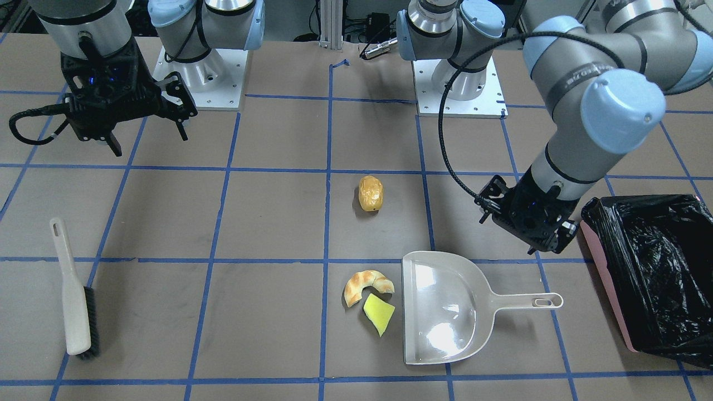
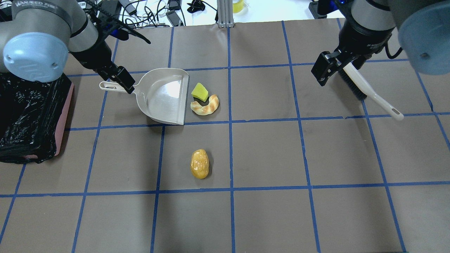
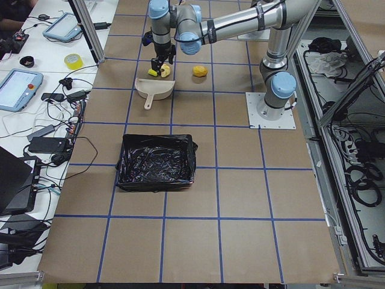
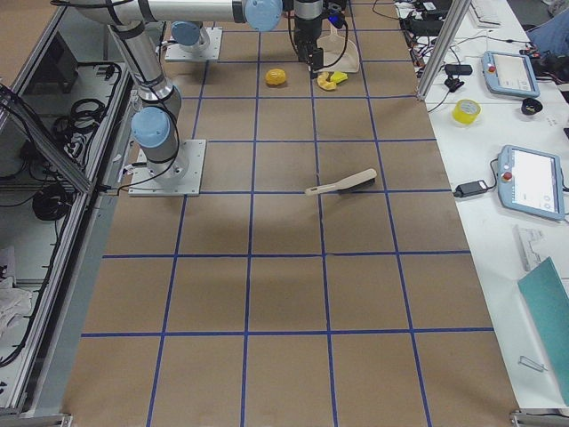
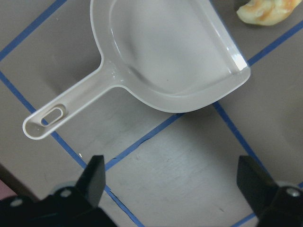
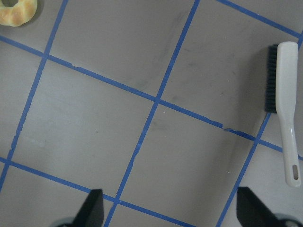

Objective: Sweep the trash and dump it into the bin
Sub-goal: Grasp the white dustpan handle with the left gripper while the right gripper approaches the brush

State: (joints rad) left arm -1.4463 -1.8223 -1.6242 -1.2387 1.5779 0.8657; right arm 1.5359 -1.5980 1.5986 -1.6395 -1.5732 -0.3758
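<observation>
The golden-brown bread roll [image 1: 370, 193] lies mid-table, also in the overhead view [image 2: 199, 163]. The tan croissant [image 1: 365, 284] and the yellow wedge [image 1: 379, 313] lie just off the open mouth of the cream-white dustpan [image 1: 445, 306]. The pink bin with its black bag [image 1: 652, 267] stands beyond the dustpan's handle. My left gripper [image 1: 523, 234] is open and empty, hovering beside the handle [image 5: 47, 120]. My right gripper [image 1: 147, 136] is open and empty, raised above the table. The white brush [image 2: 365, 88] lies flat on the table under it, off to one side [image 6: 284, 109].
The table is brown paper with a blue tape grid [image 2: 230, 123]. The bin stands at the table's end on my left [image 2: 24, 116]. Both arm bases [image 1: 200, 78] stand at the table's back edge. Cables and devices lie beyond the far edge [image 2: 168, 10].
</observation>
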